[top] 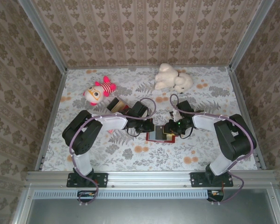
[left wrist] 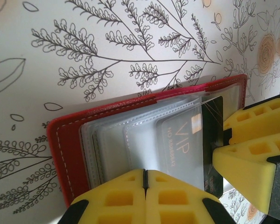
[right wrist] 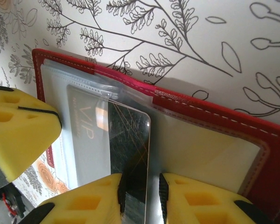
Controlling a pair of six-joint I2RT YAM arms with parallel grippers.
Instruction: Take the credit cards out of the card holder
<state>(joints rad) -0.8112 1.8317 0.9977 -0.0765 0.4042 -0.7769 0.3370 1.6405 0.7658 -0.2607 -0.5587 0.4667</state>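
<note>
The red card holder lies open on the table between both grippers. Its clear sleeves fan out over the red cover. A black VIP credit card sticks partly out of one sleeve. My right gripper stands over the card's free end with a narrow gap between its pads, and the card's edge lies in that gap. My left gripper is shut, its tips resting on the sleeves. A pale cream pocket lies beside the card; I cannot tell what it holds. The yellow-orange card is hidden.
A pink and white plush doll and a small brown box lie behind the left arm. A white plush animal sits at the back. Metal frame rails and patterned walls bound the floral table.
</note>
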